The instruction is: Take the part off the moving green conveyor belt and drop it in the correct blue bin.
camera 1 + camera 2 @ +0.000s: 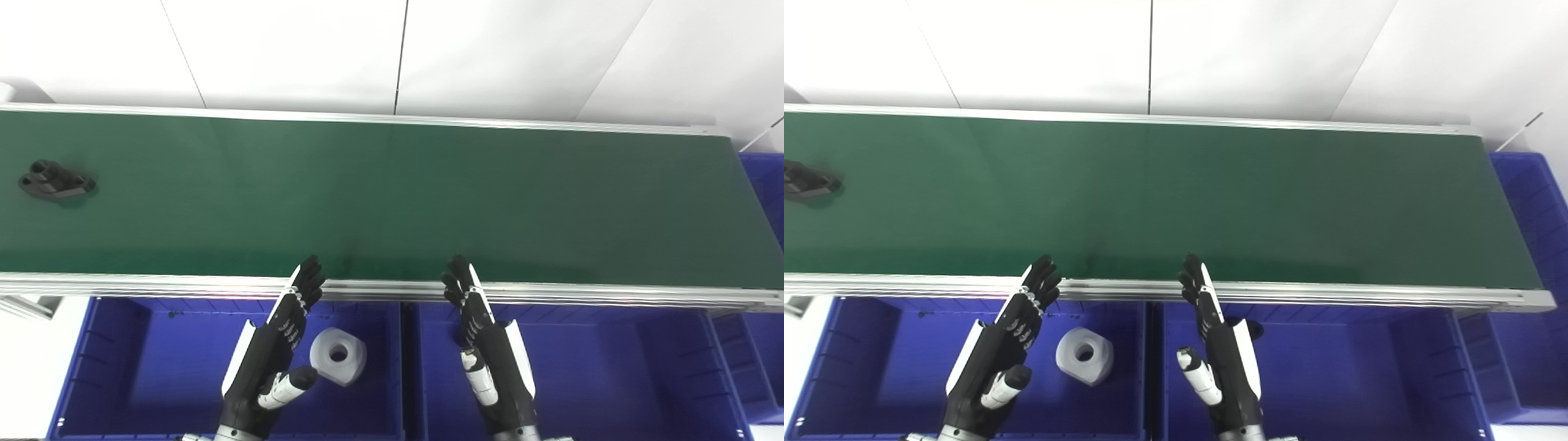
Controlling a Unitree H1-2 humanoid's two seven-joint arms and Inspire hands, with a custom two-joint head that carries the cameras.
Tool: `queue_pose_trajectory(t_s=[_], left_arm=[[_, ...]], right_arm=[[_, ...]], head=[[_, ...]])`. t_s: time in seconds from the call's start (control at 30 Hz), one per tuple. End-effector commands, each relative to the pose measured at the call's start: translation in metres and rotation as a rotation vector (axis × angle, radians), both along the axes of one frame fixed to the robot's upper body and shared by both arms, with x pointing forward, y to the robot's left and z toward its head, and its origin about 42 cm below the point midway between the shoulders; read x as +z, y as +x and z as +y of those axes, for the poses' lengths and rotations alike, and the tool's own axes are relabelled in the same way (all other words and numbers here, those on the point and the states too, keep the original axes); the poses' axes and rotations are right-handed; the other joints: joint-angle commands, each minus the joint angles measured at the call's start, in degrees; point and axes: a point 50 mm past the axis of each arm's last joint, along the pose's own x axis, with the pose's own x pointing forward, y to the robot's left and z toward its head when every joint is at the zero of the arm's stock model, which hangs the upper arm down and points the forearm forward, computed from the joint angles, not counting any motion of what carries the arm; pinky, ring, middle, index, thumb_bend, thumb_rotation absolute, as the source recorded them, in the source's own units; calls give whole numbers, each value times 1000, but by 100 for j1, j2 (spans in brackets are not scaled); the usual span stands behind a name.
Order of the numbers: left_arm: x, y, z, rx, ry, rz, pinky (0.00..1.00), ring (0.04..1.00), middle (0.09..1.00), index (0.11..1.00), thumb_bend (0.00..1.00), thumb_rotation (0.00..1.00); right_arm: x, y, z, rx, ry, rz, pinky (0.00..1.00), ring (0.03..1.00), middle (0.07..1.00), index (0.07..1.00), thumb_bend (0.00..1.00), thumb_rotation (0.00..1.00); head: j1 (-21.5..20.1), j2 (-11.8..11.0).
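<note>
Status: pick not yet started.

The left hand [269, 361] and the right hand [493, 355] hang above the blue bins with the fingers [306, 278] extended and spread. Neither hand holds anything. The fingertips of both hands reach the near aluminium rail [612, 293] of the green conveyor belt [392, 196] and barely overlap the belt surface.

The part [55, 180], a dark, lobed piece, lies flat on the belt far to the left of the left hand's fingers and beyond them, near the picture's left edge. It is well apart from both hands.

The left blue bin [98, 367] sits below the left hand. It holds one white block with a round centre hole [338, 355], just beside the left thumb on its right. The right blue bin [612, 380] sits below the right hand; a small dark shape shows at its far wall beside the right fingers, too hidden to identify. A further blue bin [765, 184] stands past the belt's right end.

Remaining steps, as judged:
1. Wait for the part to come within reach of the fingers, or reach left for it.
2. Close the fingers on the part.
3. Release it over the correct bin. The white block is unlike the dark part, so the left bin is probably not the match.
</note>
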Motion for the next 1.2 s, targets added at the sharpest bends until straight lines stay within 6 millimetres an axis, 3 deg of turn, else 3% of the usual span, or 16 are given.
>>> queue_pose_trajectory(t_s=[0.0, 1.17], left_arm=[[9, 1, -1, 4, -17, -55, 965, 970, 983, 1000, 874, 775], [7, 3, 0, -28, -18, -58, 973, 990, 997, 1000, 869, 758]], right_arm=[[7, -1, 1, 4, 13, -27, 936, 950, 978, 990, 836, 1000], [5, -1, 1, 11, 24, -4, 943, 946, 978, 997, 845, 1000]], head=[[4, -8], [27, -11]])
